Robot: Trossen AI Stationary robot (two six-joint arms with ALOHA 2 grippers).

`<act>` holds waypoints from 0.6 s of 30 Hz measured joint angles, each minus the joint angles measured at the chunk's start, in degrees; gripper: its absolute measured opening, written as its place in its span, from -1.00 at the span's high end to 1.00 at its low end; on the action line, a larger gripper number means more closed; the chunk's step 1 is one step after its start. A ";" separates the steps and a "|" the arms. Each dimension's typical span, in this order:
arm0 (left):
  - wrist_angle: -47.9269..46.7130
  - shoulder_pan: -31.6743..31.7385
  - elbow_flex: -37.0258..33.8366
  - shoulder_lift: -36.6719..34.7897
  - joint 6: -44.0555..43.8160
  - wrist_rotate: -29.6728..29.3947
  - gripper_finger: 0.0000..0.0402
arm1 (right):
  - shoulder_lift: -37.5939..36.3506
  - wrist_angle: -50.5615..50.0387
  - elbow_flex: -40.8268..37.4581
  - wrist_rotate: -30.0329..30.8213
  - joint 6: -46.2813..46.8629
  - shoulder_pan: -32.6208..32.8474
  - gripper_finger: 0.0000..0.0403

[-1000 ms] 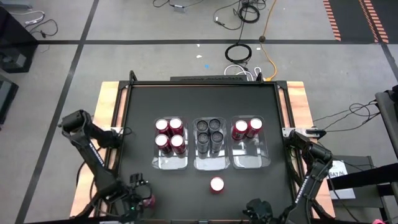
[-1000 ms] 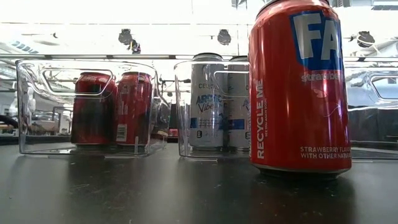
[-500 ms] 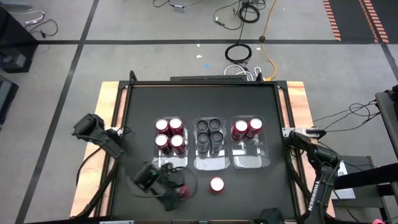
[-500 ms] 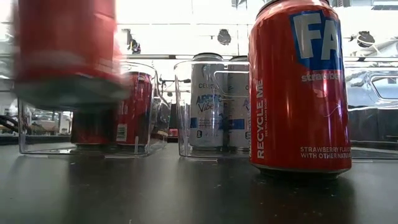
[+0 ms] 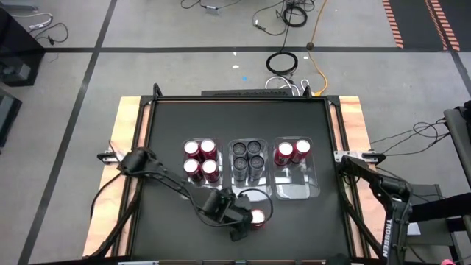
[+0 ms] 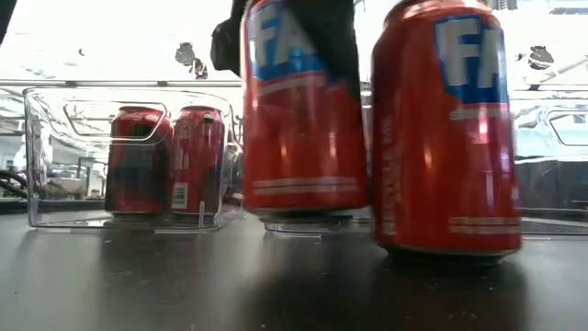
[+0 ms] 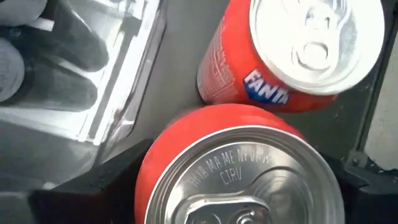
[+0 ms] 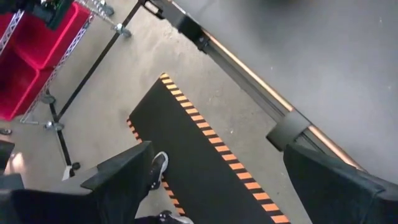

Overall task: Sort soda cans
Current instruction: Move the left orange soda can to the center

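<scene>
We carry 1 red aluminium soda can (image 7: 239, 180) clamped in our left gripper (image 5: 237, 228), low over the black tabletop (image 5: 169, 125), right beside the loose red Fanta can (image 5: 257, 218) standing in front of the 3 clear plastic bins (image 5: 294, 193). Our right gripper (image 8: 217, 186) waits off the table's edge, fingers spread with nothing between them. This looks like mid-delivery; next we judge the can needs lifting over a bin wall into a red group.

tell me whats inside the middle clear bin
The middle bin holds four dark cans, grouped at its far end; the near end looks bare. In the low view, the red can in the left gripper covers most of them.
</scene>
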 joint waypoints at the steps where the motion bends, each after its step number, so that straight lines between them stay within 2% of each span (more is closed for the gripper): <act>1: -0.01 0.16 0.68 0.50 0.00 0.08 -0.62 | 0.00 -0.04 0.00 -0.04 0.00 0.37 -0.76; 6: 0.07 0.93 3.26 3.04 -0.34 0.27 -0.62 | 0.00 -0.89 -0.01 -0.03 0.02 1.83 -0.76; 14: 1.31 1.65 3.37 3.65 -0.61 3.34 -0.62 | 0.00 -1.71 -0.02 -0.02 0.01 2.36 -0.76; 18: 2.63 1.76 3.37 3.54 -4.56 5.72 -0.62 | 0.00 -1.86 -0.02 -0.02 -0.17 2.32 -0.76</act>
